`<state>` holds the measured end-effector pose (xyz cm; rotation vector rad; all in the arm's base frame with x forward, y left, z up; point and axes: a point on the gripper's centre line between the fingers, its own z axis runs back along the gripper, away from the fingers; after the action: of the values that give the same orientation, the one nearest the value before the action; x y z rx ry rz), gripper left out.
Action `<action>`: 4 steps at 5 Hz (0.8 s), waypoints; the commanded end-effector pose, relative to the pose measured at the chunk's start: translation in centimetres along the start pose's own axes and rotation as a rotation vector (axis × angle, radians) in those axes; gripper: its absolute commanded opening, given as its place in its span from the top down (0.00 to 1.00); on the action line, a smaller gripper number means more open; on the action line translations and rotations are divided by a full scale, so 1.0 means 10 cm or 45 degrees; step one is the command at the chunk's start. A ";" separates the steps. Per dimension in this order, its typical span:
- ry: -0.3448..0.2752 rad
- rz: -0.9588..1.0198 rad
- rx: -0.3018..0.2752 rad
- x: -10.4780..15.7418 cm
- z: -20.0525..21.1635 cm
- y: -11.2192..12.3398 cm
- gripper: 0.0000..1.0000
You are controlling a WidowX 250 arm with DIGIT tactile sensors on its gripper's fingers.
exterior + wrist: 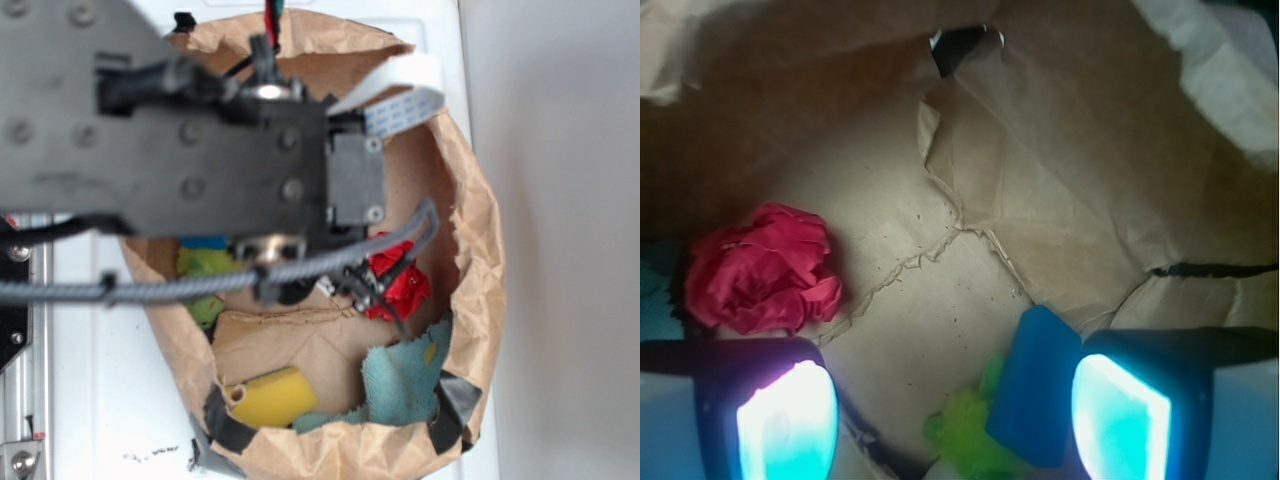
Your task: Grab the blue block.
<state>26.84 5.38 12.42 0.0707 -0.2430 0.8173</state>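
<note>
I see my gripper (950, 420) down inside a brown paper bag (480, 240). Its two fingers (785, 420) are wide apart and hold nothing. The blue block (1035, 400) lies on the bag floor, just inside the finger on the right of the wrist picture, touching it or very close. I cannot tell which. A fuzzy green thing (965, 435) sits right against the block, between the fingers. There is bare paper in the middle, so I have some room there.

A red crumpled thing (760, 270) sits just above the other finger. The bag wall (1080, 150) rises close behind, creased and torn along its folds.

From the outside view, my black arm (180, 130) covers most of the bag mouth. Only a sliver of the block shows under it. A yellow block (272, 395) and a teal cloth (405, 380) lie near the front rim, well apart from the gripper. Black tape (225, 425) patches the rim. The bag stands on a white table (100, 400), with a pale wall (570, 200) beside it.
</note>
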 end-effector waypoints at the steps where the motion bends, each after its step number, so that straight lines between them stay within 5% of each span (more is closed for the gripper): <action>1: -0.036 0.029 -0.024 0.10 0.09 0.10 0.00; 3: -0.036 0.029 -0.024 0.10 0.09 0.10 0.00; 4: 0.004 0.223 0.028 0.05 -0.01 0.25 0.00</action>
<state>25.63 6.05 11.40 0.0728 -0.2046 0.9767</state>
